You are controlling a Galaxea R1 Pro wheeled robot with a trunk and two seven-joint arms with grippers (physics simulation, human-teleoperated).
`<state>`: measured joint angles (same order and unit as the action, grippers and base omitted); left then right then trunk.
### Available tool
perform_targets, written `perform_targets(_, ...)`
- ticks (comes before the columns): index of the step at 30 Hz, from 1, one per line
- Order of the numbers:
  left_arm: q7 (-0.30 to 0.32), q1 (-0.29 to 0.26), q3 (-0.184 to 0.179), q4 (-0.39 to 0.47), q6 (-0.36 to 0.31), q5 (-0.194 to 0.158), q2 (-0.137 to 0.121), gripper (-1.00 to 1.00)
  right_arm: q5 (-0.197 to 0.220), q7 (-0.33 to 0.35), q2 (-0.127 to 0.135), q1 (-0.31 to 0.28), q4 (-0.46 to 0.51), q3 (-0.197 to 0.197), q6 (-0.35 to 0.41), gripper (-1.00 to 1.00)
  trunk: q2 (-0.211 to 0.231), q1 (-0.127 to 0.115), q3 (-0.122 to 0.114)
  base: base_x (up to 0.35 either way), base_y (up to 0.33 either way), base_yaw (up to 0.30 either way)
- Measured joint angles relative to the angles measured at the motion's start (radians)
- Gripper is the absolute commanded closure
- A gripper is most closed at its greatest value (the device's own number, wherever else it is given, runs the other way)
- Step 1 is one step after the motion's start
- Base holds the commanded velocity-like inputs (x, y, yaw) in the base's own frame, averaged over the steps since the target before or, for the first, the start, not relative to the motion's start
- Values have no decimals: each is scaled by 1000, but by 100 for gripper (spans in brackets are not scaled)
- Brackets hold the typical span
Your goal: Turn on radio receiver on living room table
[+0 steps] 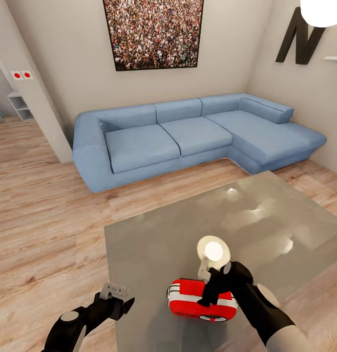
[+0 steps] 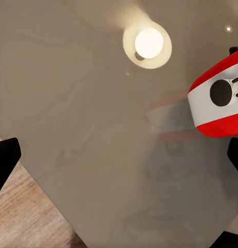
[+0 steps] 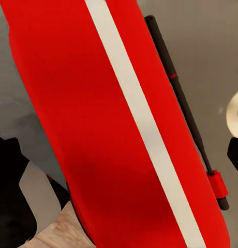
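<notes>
The radio receiver [image 1: 202, 299] lies on the table [image 1: 154, 244], on the glossy grey top near the table's near edge, well apart from the blue L-shaped sofa [image 1: 188, 137] that stands beyond the table's far side. The right gripper [image 1: 207, 288] hangs directly over the radio's red body, fingers pointing down at it; in the right wrist view the red shell with its white stripe [image 3: 139, 124] and the thin dark antenna [image 3: 181, 103] lie between the two dark fingertips, which stand spread wide on either side and do not touch it. The left gripper [image 1: 117, 293] hovers over the table's left near edge, beside the radio but apart from it; its fingers are spread, with bare tabletop between them. A lamp's bright reflection [image 1: 213, 249] shines on the tabletop just behind the radio.
</notes>
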<state>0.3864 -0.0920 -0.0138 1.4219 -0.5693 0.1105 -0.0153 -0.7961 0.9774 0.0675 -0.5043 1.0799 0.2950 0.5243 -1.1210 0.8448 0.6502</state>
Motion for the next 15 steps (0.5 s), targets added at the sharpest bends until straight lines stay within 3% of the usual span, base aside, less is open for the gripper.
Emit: perform_targets(15, 0, 0, 0, 0, 0, 0, 0, -100, 0, -4, -3, 0, -41, 0, -15, -100, 0, 0, 0, 0, 0, 0)
